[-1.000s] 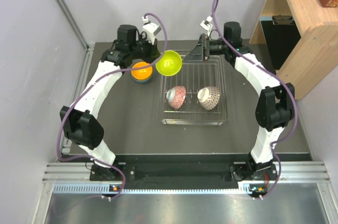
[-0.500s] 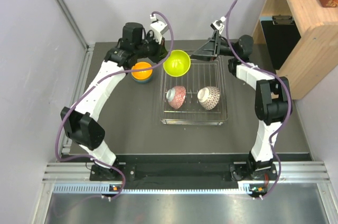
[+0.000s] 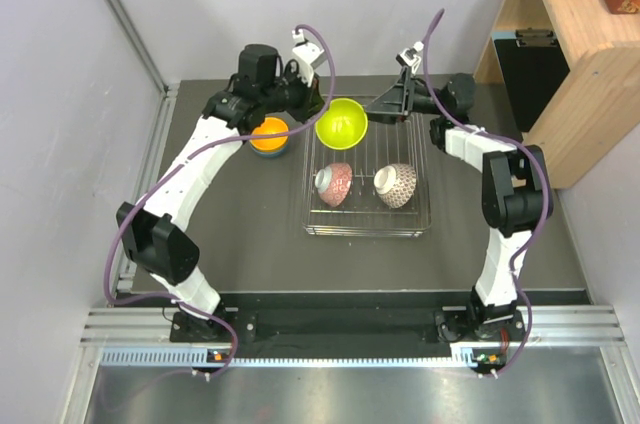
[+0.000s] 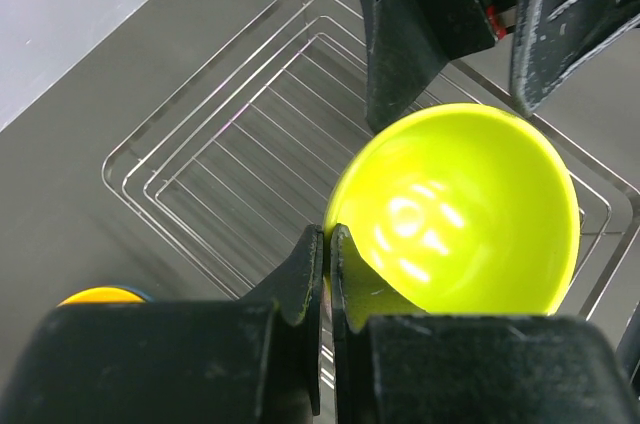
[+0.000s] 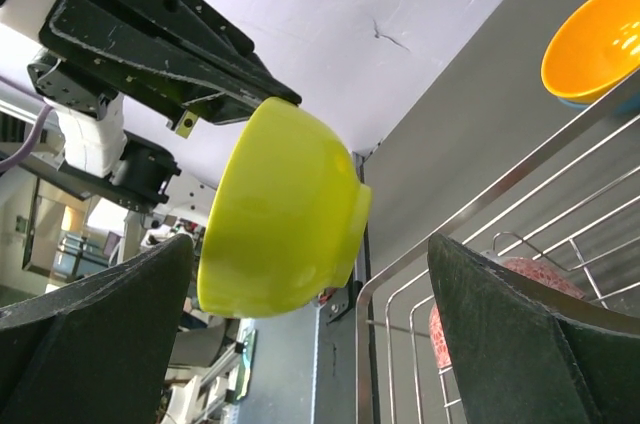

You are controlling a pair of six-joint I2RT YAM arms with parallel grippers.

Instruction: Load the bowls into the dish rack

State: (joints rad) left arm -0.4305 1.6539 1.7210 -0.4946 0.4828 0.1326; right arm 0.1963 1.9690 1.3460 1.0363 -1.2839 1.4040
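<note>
My left gripper (image 3: 318, 102) is shut on the rim of the lime-yellow bowl (image 3: 340, 123) and holds it in the air over the far left part of the wire dish rack (image 3: 421, 206). In the left wrist view the bowl (image 4: 470, 214) hangs above the rack (image 4: 215, 174). My right gripper (image 3: 385, 102) is open, just right of the bowl, which shows between its fingers (image 5: 285, 206). The pinkish-red patterned bowl (image 3: 334, 184) and the brownish-grey patterned bowl (image 3: 396, 185) stand on edge in the rack. The orange bowl (image 3: 268, 133) sits in a blue one left of the rack.
A wooden shelf unit (image 3: 580, 54) stands at the right, beyond the dark table (image 3: 250, 234). A grey wall runs along the far side and a metal rail along the left edge.
My left gripper has carried the lime-yellow bowl to the right, over the rack's far left corner. My right gripper has turned toward the bowl.
</note>
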